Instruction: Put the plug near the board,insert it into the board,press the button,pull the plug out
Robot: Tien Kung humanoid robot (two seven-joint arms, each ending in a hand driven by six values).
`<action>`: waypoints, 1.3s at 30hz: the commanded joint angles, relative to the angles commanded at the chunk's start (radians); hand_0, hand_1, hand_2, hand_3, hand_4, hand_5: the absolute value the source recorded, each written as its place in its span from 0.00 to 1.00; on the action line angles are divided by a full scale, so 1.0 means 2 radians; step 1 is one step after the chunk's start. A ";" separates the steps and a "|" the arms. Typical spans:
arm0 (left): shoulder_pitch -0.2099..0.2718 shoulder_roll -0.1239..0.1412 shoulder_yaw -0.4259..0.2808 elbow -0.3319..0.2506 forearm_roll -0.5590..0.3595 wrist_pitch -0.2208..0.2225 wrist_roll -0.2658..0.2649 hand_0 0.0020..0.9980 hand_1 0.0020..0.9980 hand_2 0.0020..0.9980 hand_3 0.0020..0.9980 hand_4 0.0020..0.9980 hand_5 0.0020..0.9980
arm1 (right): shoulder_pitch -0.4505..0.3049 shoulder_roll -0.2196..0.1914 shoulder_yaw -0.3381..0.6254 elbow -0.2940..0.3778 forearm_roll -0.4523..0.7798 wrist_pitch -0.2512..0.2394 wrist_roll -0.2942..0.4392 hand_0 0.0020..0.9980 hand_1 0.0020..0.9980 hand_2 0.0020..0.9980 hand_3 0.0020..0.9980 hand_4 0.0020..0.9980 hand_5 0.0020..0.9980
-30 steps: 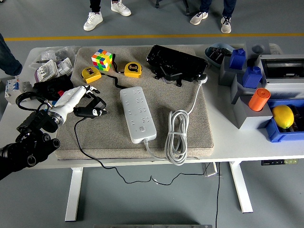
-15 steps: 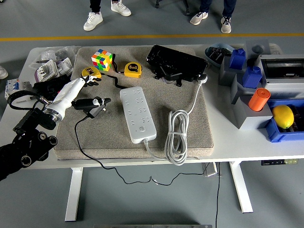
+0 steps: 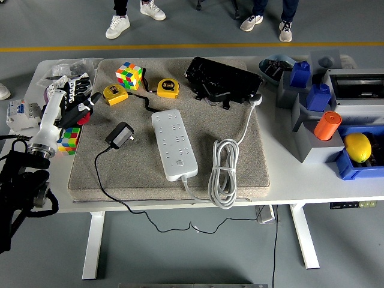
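The black plug lies on the grey mat, its thin black cord running down over the mat's front edge. The white power board lies lengthwise to the plug's right, a short gap between them. My left hand hovers at the mat's left edge, up and left of the plug, its fingers spread and holding nothing. The right arm does not show.
A colour cube, two yellow tape measures and a black bag lie at the mat's back. The board's coiled white cable lies to its right. A small cube sits by my forearm. Blue bins, an orange cylinder and a lemon stand at the right.
My left hand has let go of the plug and drawn back up and to the left. The plug now lies on the mat, closer to the board than a second ago.
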 joint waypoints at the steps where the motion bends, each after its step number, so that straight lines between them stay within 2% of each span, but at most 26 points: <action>1: 0.003 -0.001 -0.004 0.001 -0.001 0.000 -0.001 0.80 0.82 0.81 0.80 0.87 0.69 | 0.000 0.000 -0.001 -0.001 0.001 0.000 0.000 0.70 0.70 0.67 0.57 1.00 0.51; 2: 0.007 -0.002 -0.009 0.002 -0.006 0.000 0.000 0.79 0.80 0.78 0.78 0.92 0.68 | 0.000 0.001 -0.003 -0.002 0.002 0.001 0.000 0.70 0.70 0.67 0.57 1.00 0.51; 7: 0.025 -0.012 -0.037 0.004 -0.015 0.002 -0.003 0.79 0.80 0.78 0.78 0.92 0.68 | -0.002 0.004 -0.013 -0.010 0.012 0.001 -0.002 0.70 0.70 0.67 0.57 1.00 0.51; 11: 0.030 -0.014 -0.050 0.007 0.002 0.002 -0.002 0.79 0.79 0.77 0.77 0.92 0.66 | -0.004 0.006 -0.015 -0.013 0.016 0.000 -0.003 0.70 0.70 0.67 0.57 1.00 0.51; 19: 0.023 -0.006 -0.046 0.003 0.002 0.002 0.001 0.78 0.78 0.76 0.76 0.93 0.64 | 0.002 0.002 -0.017 -0.015 0.020 0.000 -0.002 0.70 0.70 0.67 0.57 1.00 0.52; 39: 0.030 -0.009 -0.044 0.001 0.010 0.001 0.011 0.78 0.77 0.76 0.76 0.93 0.64 | -0.007 0.008 -0.017 -0.020 0.026 0.001 -0.004 0.70 0.70 0.68 0.57 1.00 0.53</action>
